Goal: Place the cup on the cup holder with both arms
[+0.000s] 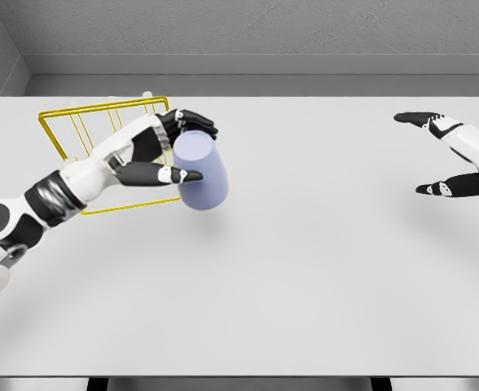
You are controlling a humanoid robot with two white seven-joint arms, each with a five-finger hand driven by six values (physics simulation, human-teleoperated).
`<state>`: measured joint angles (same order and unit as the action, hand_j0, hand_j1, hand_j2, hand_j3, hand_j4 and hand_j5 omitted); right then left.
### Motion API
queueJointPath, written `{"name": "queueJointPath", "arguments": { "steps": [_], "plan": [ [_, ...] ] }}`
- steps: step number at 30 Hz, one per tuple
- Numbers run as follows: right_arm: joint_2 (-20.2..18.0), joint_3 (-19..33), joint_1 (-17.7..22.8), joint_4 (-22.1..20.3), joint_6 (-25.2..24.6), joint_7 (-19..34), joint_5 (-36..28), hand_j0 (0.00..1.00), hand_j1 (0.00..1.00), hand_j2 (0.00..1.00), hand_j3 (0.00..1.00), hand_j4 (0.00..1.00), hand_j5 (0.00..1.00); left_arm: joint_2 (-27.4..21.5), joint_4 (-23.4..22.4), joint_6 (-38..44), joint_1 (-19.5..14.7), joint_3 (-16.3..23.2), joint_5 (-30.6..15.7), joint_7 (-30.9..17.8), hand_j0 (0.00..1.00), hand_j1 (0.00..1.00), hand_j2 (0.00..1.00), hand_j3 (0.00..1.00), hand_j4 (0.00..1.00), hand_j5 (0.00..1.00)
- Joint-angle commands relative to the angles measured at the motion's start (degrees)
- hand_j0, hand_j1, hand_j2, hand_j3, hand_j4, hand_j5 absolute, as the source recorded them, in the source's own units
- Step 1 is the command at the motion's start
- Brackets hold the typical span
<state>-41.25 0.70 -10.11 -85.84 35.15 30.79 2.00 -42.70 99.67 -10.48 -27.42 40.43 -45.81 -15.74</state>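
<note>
A pale lavender cup (pixel 201 171) hangs tilted above the white table, its base turned up and to the left. My left hand (pixel 179 149) is shut on the cup, thumb across the front of it and fingers behind the base. Right behind the hand and cup stands the yellow wire cup holder (pixel 83 129), partly hidden by my left forearm. My right hand (pixel 447 155) hovers at the far right edge of the view, fingers spread, holding nothing.
The white table (pixel 305 269) fills most of the view, with grey walls behind it. Its front edge runs along the bottom of the picture.
</note>
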Motion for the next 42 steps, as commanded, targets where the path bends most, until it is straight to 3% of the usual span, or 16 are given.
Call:
{"name": "queueJointPath", "arguments": {
  "steps": [1, 23, 29, 42],
  "plan": [
    [-0.06, 0.01, 0.0, -0.03, -0.15, -0.03, -0.42, 1.0, 1.0, 1.0, 1.0, 1.0, 1.0, -0.9, 0.0, -0.51, -0.09, -0.17, -0.6, 0.0, 0.67, 0.67, 0.67, 0.67, 0.67, 0.67],
    [-0.06, 0.01, 0.0, 0.06, -0.15, -0.03, -0.42, 1.0, 1.0, 1.0, 1.0, 1.0, 1.0, -6.35, -1.76, -4.11, -0.97, -5.01, -4.64, 0.0, 0.67, 0.67, 0.67, 0.67, 0.67, 0.67],
    [-0.06, 0.01, 0.0, 0.06, -0.15, -0.03, -0.42, 1.0, 1.0, 1.0, 1.0, 1.0, 1.0, -6.26, -3.43, -4.2, -0.79, -7.29, -4.64, -0.08, 0.67, 0.67, 0.67, 0.67, 0.67, 0.67],
    [0.03, 0.01, 0.0, 0.85, -0.15, -0.03, -0.42, 1.0, 1.0, 1.0, 1.0, 1.0, 1.0, -5.99, -6.51, -4.2, -1.14, -7.47, -4.64, -0.17, 0.67, 0.67, 0.67, 0.67, 0.67, 0.67]
  ]
}}
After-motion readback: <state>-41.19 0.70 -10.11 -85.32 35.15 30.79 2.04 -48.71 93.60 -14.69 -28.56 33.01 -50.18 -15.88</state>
